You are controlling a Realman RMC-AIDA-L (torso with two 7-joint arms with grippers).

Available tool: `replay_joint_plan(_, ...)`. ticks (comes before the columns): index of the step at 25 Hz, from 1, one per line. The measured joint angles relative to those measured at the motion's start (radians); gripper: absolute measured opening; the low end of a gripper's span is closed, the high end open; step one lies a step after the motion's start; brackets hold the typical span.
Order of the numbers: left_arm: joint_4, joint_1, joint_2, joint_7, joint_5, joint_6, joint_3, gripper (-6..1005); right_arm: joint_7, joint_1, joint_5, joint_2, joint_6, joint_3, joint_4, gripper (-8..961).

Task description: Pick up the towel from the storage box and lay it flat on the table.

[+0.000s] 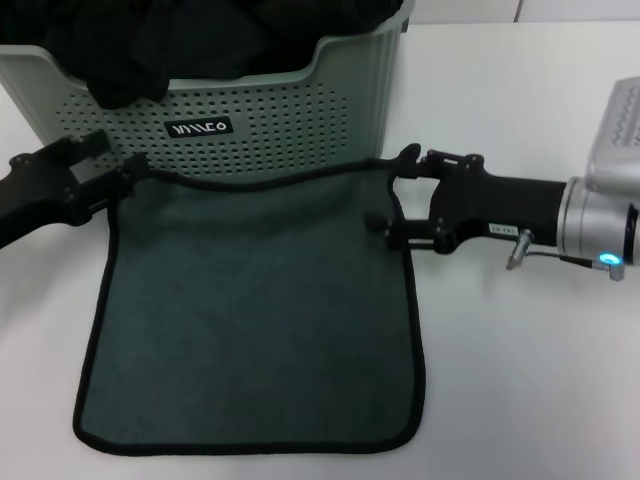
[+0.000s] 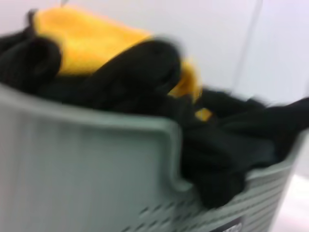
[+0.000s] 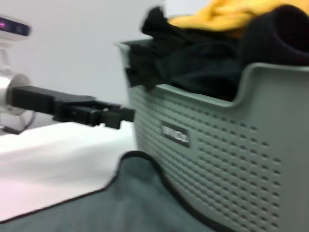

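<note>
Head view cuts off my storage box (image 1: 260, 130) at the top, so most of the black cloths (image 1: 210, 40) inside are out of sight. My left gripper (image 1: 95, 175) hides the towel (image 1: 250, 310) corner it sits over. Left wrist view is blurred; box label (image 2: 226, 227) clipped, unreadable.

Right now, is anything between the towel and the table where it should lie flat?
Nothing visible. The towel already lies spread on the table in front of the storage box, with the left end effector and right end effector at its far corners.
</note>
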Motion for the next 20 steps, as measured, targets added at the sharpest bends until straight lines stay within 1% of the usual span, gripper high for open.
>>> replay_joint_plan(2,0.0,0.013,0.013,0.028,-0.016,0.101,0.001,598,-0.037,-0.013,0.001,-0.003,0.075,0.016,0.001,656)
replay_joint_plan(3,0.0,0.019,0.02,0.051,-0.017,0.18,0.004,621,-0.068,-0.017,0.0,-0.004,0.132,0.032,0.007,699)
replay_joint_plan(5,0.001,0.021,0.033,0.111,0.002,0.355,0.034,666,-0.131,-0.025,-0.003,-0.005,0.267,0.072,0.025,786)
replay_joint_plan(6,0.002,0.02,0.038,0.131,0.012,0.427,0.056,689,-0.165,-0.026,-0.005,-0.006,0.362,0.1,0.038,829)
replay_joint_plan(7,0.002,0.017,0.043,0.144,0.022,0.502,0.087,689,-0.181,-0.024,-0.007,-0.006,0.438,0.121,0.049,834)
replay_joint_plan(8,0.002,0.015,0.046,0.146,0.027,0.545,0.111,688,-0.182,-0.019,-0.009,-0.006,0.475,0.129,0.052,838)
replay_joint_plan(10,0.003,0.015,0.047,0.134,0.028,0.591,0.156,687,-0.171,-0.005,-0.012,-0.006,0.541,0.136,0.056,847)
replay_joint_plan(13,-0.004,0.014,0.05,0.12,0.03,0.599,0.208,686,-0.138,0.019,-0.032,-0.002,0.57,0.133,0.058,849)
replay_joint_plan(18,-0.006,0.011,0.053,0.12,0.029,0.599,0.213,684,-0.109,0.073,-0.049,0.003,0.576,0.095,0.084,845)
replay_joint_plan(20,-0.002,0.013,0.058,0.121,0.024,0.598,0.209,684,-0.114,0.085,-0.045,0.005,0.576,0.077,0.088,845)
